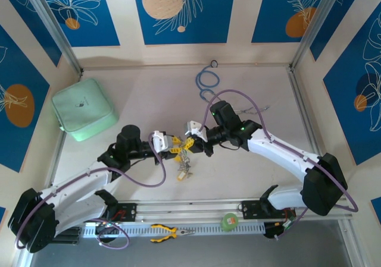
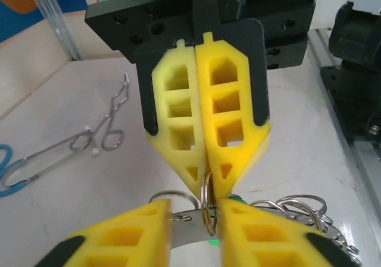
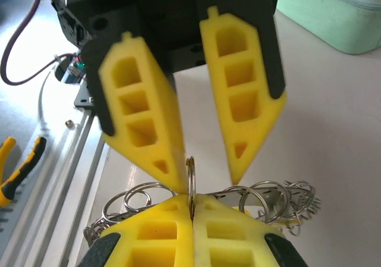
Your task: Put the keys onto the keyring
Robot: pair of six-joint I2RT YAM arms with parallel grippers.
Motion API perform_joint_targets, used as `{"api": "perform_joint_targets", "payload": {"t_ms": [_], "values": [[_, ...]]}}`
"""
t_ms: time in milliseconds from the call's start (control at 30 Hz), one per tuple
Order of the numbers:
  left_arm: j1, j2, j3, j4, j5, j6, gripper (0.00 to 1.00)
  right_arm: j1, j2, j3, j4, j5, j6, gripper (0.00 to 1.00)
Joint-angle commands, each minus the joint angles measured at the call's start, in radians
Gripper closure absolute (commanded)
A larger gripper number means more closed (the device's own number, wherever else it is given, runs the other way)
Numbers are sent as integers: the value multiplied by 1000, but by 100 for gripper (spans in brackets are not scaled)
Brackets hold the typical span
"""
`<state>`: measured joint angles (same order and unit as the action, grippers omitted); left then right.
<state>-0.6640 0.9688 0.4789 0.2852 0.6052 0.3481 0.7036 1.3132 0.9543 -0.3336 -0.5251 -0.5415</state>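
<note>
My two grippers meet nose to nose above the middle of the table. The right gripper [image 1: 188, 143] [image 3: 191, 200] is shut on a small silvery split ring [image 3: 191, 172] [image 2: 208, 210] standing on edge. The left gripper [image 1: 176, 150] [image 2: 195, 209] stands open, its yellow fingers [image 3: 149, 124] on either side of that ring; one finger touches it. Behind the ring runs the keyring's flat silvery band [image 2: 184, 234] [image 3: 271, 197], fringed with more split rings [image 3: 140, 197]. A green key head [image 2: 236, 199] peeks out beside the ring. The bunch of keys [image 1: 183, 169] hangs below the fingers.
A mint-green pouch [image 1: 83, 109] lies at the left. A blue looped tube [image 1: 207, 82] and a tiny black ring [image 1: 213, 63] sit at the back. Yellow-handled pliers [image 1: 169, 232] and a green roll [image 1: 229, 221] rest on the front rail. A metal tool with finger loops lies behind.
</note>
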Motion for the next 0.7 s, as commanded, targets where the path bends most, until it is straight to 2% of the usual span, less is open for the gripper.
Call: {"api": "perform_joint_targets", "payload": {"t_ms": [0,100,300,500,667], "values": [[-7,-49,12,-42,-46,28,69,14,-6,72,-107,80,-82,100],[-7,-61,30,-107,-60,50,68,36,4,117,-218,183,-157,100],[-6,-43,55,-140,-28,48,67,96,26,189,-309,314,-197,100],[-7,-7,64,-100,21,13,69,141,52,236,-354,382,-193,100],[-8,14,55,-73,27,11,73,161,60,253,-348,379,-177,100]]}}
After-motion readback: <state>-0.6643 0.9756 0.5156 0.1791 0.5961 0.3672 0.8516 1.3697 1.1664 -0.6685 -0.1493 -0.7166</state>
